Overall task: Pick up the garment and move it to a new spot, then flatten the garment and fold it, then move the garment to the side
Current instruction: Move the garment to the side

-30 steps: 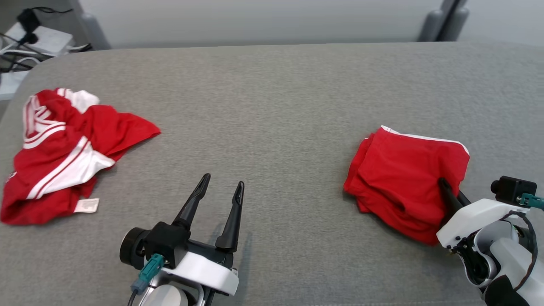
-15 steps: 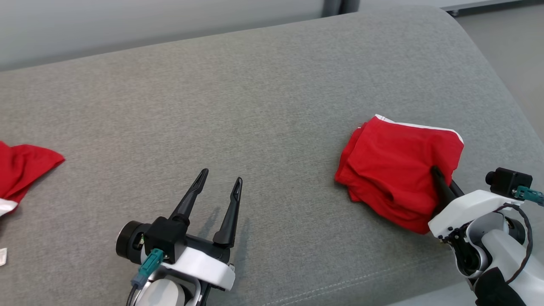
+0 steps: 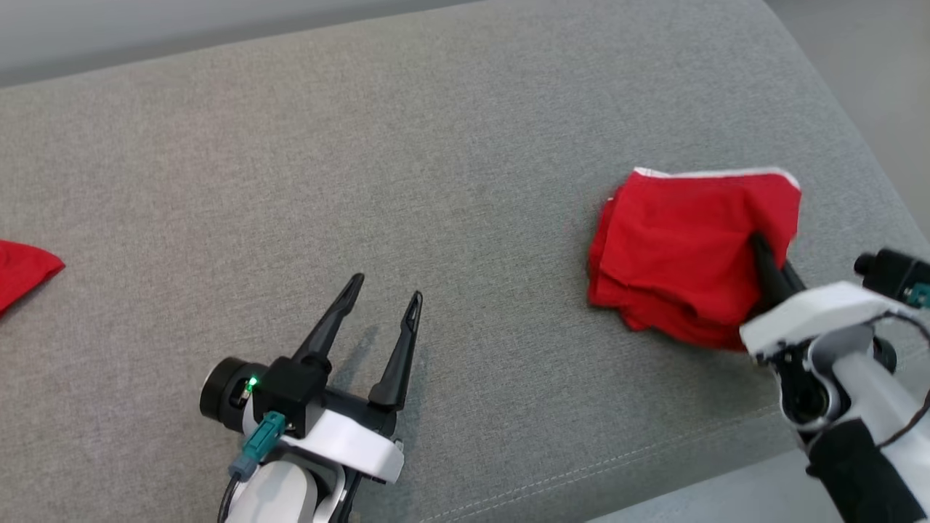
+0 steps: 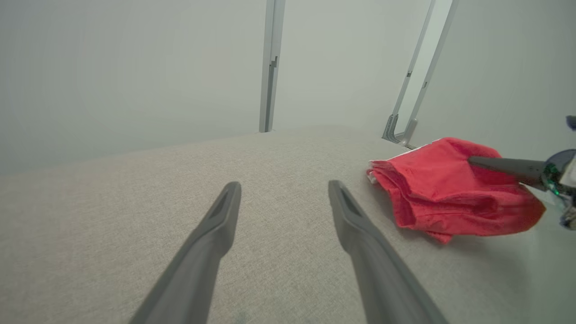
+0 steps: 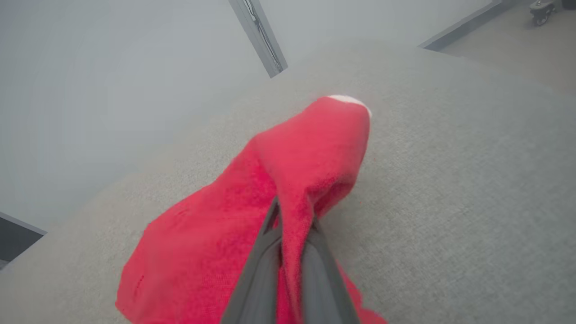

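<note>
Head view: a folded red cloth garment with a white edge (image 3: pixel 683 254) lies near the right end of the grey fabric-covered counter (image 3: pixel 436 145), gripped by the right gripper (image 3: pixel 759 243).
In the right wrist view, its two dark fingers (image 5: pixel 258 274) are pressed together on a raised fold of the red cloth. The left gripper (image 3: pixel 385 290) sits at the lower left, well apart from the garment, fingers spread wide and holding nothing. A corner of another red cloth (image 3: pixel 22 269) shows at the left edge.

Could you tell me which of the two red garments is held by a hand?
The folded garment on the right, pinched in the right hand; the other garment, at the left edge, lies apart from the open left hand.
</note>
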### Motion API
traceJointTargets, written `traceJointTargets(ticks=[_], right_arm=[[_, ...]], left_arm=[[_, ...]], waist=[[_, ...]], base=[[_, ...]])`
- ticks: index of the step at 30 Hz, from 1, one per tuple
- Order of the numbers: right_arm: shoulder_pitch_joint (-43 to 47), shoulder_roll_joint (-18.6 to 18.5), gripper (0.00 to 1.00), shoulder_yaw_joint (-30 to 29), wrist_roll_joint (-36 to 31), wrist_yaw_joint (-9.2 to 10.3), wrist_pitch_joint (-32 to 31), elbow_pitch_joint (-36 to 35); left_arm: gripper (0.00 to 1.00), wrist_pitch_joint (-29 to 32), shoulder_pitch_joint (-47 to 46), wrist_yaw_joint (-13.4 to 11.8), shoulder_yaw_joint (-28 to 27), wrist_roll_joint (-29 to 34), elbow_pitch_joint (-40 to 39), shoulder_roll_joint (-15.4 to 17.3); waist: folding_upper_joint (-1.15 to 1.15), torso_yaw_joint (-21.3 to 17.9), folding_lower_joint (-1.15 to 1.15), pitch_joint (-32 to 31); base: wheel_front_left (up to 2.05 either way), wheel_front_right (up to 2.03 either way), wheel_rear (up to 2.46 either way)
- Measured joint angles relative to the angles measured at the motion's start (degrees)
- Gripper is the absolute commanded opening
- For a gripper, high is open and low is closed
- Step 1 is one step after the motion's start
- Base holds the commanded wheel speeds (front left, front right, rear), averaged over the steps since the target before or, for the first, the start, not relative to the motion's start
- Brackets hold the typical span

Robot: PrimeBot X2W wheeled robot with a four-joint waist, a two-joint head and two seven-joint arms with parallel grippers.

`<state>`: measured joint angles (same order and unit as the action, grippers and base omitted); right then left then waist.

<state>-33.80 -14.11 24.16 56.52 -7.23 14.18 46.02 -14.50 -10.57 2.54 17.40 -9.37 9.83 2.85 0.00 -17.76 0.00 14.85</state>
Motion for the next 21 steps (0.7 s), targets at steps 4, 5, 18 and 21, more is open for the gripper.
traceJointTargets(ticks=[4,5,18,21], right_arm=[[-5.3,-0.1,0.0,-1.5,3.3,0.0,0.0,-3.0],[-7.3,-0.5,0.0,-1.7,3.7,0.0,0.0,-3.2],[-34.4,-6.3,0.0,-5.2,1.8,0.0,0.1,6.3],[-39.2,-7.3,0.0,-5.4,0.8,0.0,0.1,10.2]], left_arm=[[1.0,0.0,-1.7,0.5,0.3,0.8,-0.3,0.0],[1.0,0.0,-2.0,0.5,0.4,0.9,-0.6,0.0],[1.0,0.0,-8.1,1.9,2.6,2.3,-3.9,0.5],[1.0,0.0,-9.5,2.3,3.4,2.3,-4.5,0.7]], waist=[[0.0,0.8,0.0,1.9],[0.0,1.1,0.0,2.5],[0.0,7.8,0.0,12.9],[0.0,9.9,0.0,15.3]], base=[[0.0,0.0,0.0],[0.0,0.0,0.0],[0.0,0.0,0.0],[0.0,0.0,0.0]])
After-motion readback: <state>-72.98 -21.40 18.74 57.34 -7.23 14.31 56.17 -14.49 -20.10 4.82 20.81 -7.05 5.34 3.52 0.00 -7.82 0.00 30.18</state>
